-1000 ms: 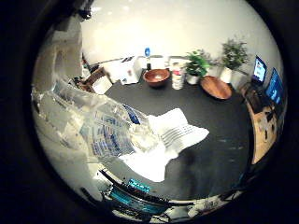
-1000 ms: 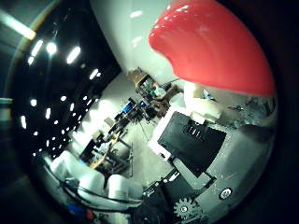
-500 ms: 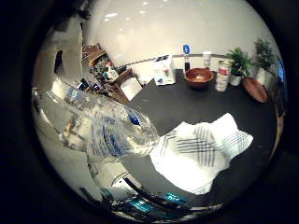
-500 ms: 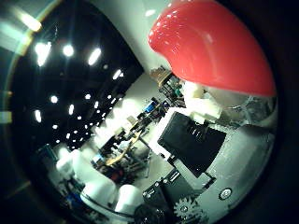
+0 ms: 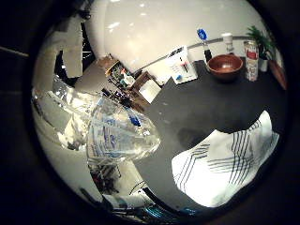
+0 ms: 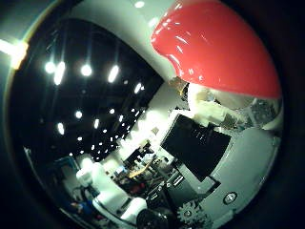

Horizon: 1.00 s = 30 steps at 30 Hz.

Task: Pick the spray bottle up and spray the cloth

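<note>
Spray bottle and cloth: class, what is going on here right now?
The robot's hand holds a clear spray bottle close to its palm, lifted above a dark table. The bottle's red spray head fills much of the thumb side view. A white striped cloth lies flat on the table below, with nothing touching it. A brown bowl and a can stand at the table's far edge. Whether any spray has been released cannot be told.
</note>
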Motion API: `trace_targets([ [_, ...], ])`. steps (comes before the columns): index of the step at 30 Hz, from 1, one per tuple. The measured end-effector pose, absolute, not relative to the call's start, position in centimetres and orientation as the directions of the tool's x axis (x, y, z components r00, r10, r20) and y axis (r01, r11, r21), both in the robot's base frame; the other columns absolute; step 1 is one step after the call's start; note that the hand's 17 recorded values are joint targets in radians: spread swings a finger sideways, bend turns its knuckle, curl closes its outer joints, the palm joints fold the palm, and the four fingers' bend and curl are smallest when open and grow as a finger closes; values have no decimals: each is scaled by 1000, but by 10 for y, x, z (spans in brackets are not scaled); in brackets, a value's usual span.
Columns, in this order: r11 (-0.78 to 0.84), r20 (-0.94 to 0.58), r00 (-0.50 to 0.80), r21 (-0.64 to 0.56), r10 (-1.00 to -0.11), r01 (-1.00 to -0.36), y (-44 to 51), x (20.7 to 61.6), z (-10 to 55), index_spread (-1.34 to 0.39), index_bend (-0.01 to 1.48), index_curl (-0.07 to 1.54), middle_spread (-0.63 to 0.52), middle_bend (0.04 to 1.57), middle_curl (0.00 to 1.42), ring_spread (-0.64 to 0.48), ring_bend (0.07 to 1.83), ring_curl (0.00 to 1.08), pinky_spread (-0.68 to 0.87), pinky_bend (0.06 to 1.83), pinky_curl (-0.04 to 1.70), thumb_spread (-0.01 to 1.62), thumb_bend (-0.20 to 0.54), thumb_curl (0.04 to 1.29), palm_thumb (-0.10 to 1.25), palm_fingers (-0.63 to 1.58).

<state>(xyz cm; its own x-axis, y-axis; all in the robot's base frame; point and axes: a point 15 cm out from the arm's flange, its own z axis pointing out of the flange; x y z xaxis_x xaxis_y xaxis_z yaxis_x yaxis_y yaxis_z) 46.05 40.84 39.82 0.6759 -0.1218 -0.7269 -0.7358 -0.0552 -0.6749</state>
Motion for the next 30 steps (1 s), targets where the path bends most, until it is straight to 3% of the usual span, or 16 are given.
trace_targets([
  [22,-149,-726,684,-670,-74,-727,466,486,317,-286,1119,950,-252,1199,1191,-215,1441,774,-282,1365,696,653,-15,1222,951,1129],
  [27,-164,-732,677,-660,-76,-733,475,482,305,-292,1106,942,-259,1137,1163,-224,1390,749,-310,1354,672,703,-42,1140,819,1110],
  [30,-175,-727,683,-665,-70,-726,481,478,303,-310,998,907,-262,1077,1087,-233,1334,694,-378,1282,614,709,-35,1067,768,1137],
])
